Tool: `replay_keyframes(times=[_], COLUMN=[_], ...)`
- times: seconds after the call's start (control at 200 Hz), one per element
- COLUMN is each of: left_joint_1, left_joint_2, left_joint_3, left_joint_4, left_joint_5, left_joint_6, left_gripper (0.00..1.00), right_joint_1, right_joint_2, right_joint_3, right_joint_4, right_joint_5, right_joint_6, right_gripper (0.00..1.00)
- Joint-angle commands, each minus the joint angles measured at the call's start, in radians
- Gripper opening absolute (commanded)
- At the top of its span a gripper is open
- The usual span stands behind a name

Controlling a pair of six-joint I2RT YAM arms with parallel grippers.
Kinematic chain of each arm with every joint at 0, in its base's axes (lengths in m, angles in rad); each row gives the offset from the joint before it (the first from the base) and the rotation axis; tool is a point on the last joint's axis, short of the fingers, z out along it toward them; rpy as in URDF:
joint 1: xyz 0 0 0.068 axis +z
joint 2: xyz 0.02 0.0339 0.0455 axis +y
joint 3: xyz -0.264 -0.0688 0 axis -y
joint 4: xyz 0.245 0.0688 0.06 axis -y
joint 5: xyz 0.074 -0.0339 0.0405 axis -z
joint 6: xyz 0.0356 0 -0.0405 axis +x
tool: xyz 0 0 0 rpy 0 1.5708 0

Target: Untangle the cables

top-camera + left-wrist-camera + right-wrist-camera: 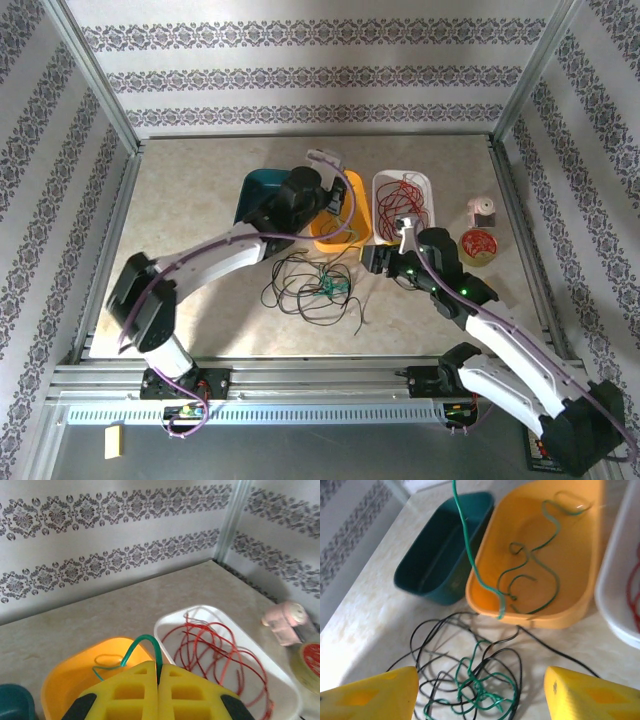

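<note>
1. Counted three bins in a row toward the far edge of the table point(190, 210): one teal bin point(258, 192), one yellow bin point(350, 236), one white bin point(383, 182).
2. Found one bundle of red cables point(408, 203) in the white bin; could not count separate strands.
3. Made out one green cable point(142, 638) pinched in the left gripper point(158, 672), plus at least one more green strand point(540, 565) in the yellow bin.
4. Saw one tangle of black and green cables point(312, 285) mid-table; could not tell the strand number.
5. Counted one roll of tape with a red label point(480, 245) and one pink object point(482, 211) near the right edge.
6. Counted two grippers: that one and the right gripper point(481, 680).
</note>
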Motion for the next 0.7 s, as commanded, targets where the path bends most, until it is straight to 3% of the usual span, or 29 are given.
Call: replay_keyframes(times=[0.0, 0.14, 0.405, 0.435, 0.455, 0.505, 0.53, 0.575, 0.695], left_joint_1=[0.057, 0.115, 0.124, 0.124, 0.124, 0.123, 0.122, 0.122, 0.122], left_joint_2=[0.107, 0.282, 0.465, 0.467, 0.465, 0.450, 0.440, 0.410, 0.283], left_joint_3=[0.101, 0.261, 0.504, 0.518, 0.519, 0.513, 0.509, 0.496, 0.401], left_joint_4=[0.043, -0.041, -0.280, -0.316, -0.331, -0.357, -0.368, -0.382, -0.336], left_joint_5=[-0.011, 0.072, 0.113, 0.092, 0.086, 0.077, 0.073, 0.065, 0.003], left_joint_6=[-0.037, -0.112, -0.126, -0.147, -0.160, -0.172, -0.177, -0.184, -0.177], left_gripper=[0.00, 0.00, 0.01, 0.12, 0.26, 0.72, 0.87, 1.00, 0.99], right_joint_1=[-0.021, -0.032, -0.032, -0.032, -0.032, -0.030, -0.028, -0.020, 0.001], right_joint_2=[-0.047, -0.081, -0.052, -0.043, -0.035, -0.012, 0.001, 0.027, 0.069], right_joint_3=[-0.030, -0.041, -0.033, -0.032, -0.031, -0.028, -0.027, -0.020, 0.010], right_joint_4=[0.011, -0.010, -0.050, -0.061, -0.067, -0.078, -0.083, -0.092, -0.102], right_joint_5=[0.089, 0.080, 0.026, 0.027, 0.024, 0.007, 0.001, -0.005, -0.008], right_joint_6=[0.064, 0.082, 0.074, 0.072, 0.071, 0.063, 0.060, 0.054, 0.022], right_gripper=[0.67, 0.67, 0.67, 0.67, 0.67, 0.67, 0.68, 0.68, 0.67])
